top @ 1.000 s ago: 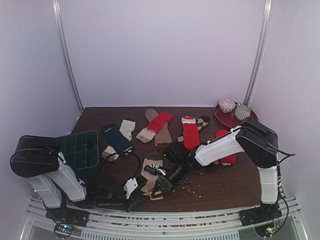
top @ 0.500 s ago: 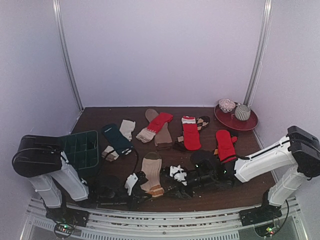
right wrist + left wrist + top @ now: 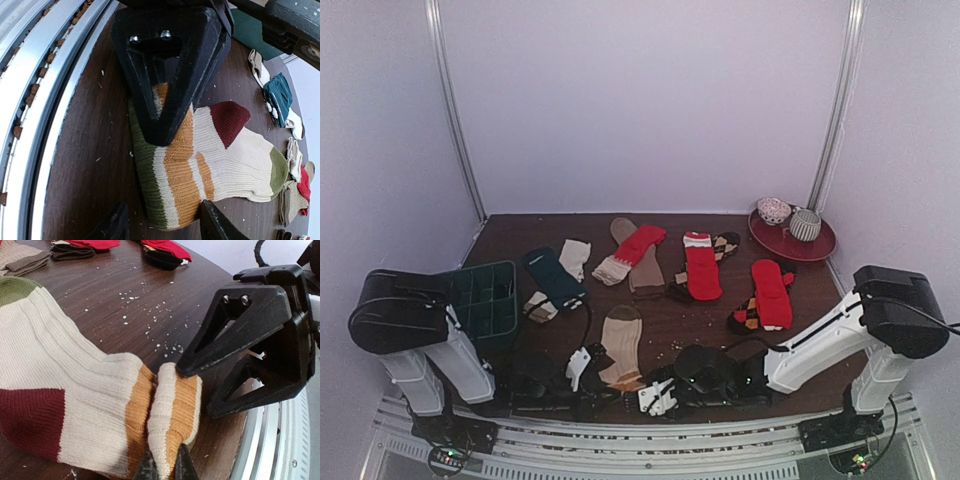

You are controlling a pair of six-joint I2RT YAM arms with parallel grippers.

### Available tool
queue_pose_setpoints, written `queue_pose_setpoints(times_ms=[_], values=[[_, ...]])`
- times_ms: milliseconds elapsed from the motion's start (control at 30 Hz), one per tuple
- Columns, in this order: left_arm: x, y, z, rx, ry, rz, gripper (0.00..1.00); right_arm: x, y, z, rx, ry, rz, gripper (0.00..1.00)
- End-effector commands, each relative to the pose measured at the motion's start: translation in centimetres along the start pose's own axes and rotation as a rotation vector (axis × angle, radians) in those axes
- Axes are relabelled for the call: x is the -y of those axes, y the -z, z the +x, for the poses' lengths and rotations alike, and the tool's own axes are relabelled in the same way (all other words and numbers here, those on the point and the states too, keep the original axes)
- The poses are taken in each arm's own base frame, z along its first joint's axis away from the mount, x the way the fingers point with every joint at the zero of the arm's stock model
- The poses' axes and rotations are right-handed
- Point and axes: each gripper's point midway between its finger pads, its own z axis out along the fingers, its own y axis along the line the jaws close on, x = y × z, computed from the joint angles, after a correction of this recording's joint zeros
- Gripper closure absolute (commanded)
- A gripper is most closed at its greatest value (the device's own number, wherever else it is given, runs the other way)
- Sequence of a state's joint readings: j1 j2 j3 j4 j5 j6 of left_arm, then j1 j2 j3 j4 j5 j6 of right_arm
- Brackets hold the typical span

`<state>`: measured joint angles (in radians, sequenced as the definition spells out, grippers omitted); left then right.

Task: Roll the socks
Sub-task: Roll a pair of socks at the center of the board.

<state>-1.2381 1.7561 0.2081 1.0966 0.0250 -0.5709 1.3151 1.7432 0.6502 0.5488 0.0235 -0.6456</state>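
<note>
Top external: brown table (image 3: pixel 515 235), lilac walls (image 3: pixel 640 100); left hand (image 3: pixel 166 467) pinches sock (image 3: pixel 75 370), right hand (image 3: pixel 165 225) wide.

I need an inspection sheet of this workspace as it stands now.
Surface: dark brown wooden table, white crumbs scattered.
Job's things: cream ribbed sock with orange, maroon and olive bands, cuff folded; red sock and dark teal sock lie flat.
Clutter: dark green gridded plastic tray; dark red plate carrying two rolled balls.
Grippers: left gripper, jaws shut on that cuff; right gripper, jaws open, astride it.
Cables: black cable looping beside that sock.
Surroundings: lilac walls.
</note>
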Motion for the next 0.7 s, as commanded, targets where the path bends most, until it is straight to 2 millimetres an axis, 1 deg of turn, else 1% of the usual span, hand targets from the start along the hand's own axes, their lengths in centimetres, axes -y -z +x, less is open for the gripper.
queue_pose_setpoints(times_ms=[0,100,233,367,400,433,533,667], values=[[-2.9,2.0,8.7,-0.319,0.021,-0.088,1.0,1.6,-0.8,-0.7,-0.005,0.051,0.071,0.51],[-2.7,1.9,8.9,-0.324,0.016,-0.076,1.0,1.3,-1.4,-0.6,-0.006,0.06,0.062,0.51],[-2.7,1.9,9.0,-0.328,0.015,-0.068,1.0,0.0,-2.2,-0.1,-0.02,0.068,-0.006,0.53],[-2.6,1.9,9.0,-0.329,0.018,-0.055,1.0,-1.4,-2.9,0.9,-0.046,0.04,-0.055,0.57],[-2.5,2.0,9.1,-0.333,0.019,-0.049,1.0,-1.5,-3.0,1.1,-0.058,0.029,-0.055,0.59],[-2.4,1.9,9.0,-0.327,0.022,-0.04,1.0,-1.7,-3.3,1.9,-0.092,0.02,-0.06,0.62],[-2.1,2.1,8.9,-0.319,0.027,-0.017,1.0,-2.2,-3.8,3.2,-0.159,-0.003,-0.081,0.68],[-2.1,2.2,8.8,-0.316,0.035,-0.009,1.0,-2.6,-4.0,3.9,-0.198,-0.108,-0.131,0.77]])
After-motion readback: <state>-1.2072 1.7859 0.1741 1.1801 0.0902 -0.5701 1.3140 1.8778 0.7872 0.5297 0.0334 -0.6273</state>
